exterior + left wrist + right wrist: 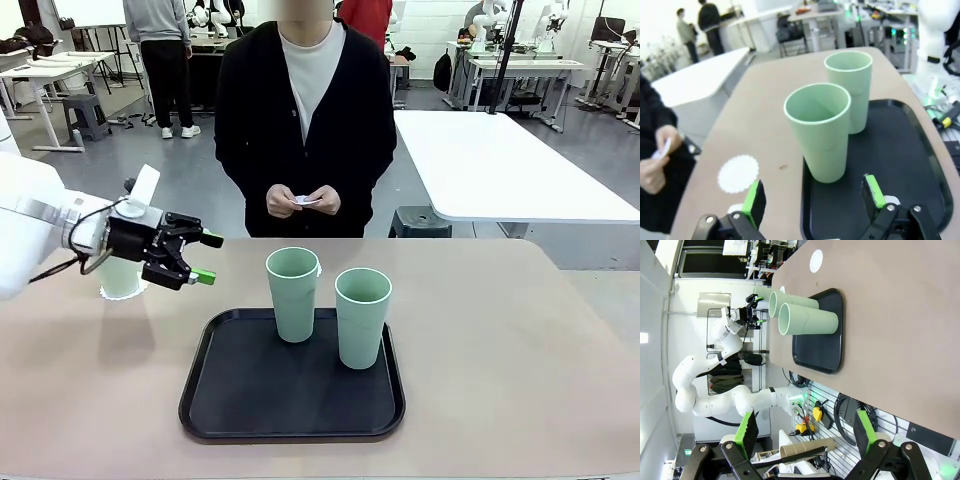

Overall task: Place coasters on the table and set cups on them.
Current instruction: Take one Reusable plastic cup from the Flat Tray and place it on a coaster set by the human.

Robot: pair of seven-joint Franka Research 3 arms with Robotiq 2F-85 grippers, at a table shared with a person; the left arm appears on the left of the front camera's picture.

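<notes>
Mint-green left cup [294, 293] and right cup [362, 315] upright side by side on the black tray [240, 400], mid-table [500, 350]. Third cup [120, 279] at the table's far left, half hidden behind the left gripper [208, 258]. Left gripper spread wide, empty, hovering left of the tray. One bare coaster [738, 173] flat on the table just beyond the tray. Another between the person's hands [305, 200]. Right gripper [806, 425] likewise spread and empty, off beside the table.
</notes>
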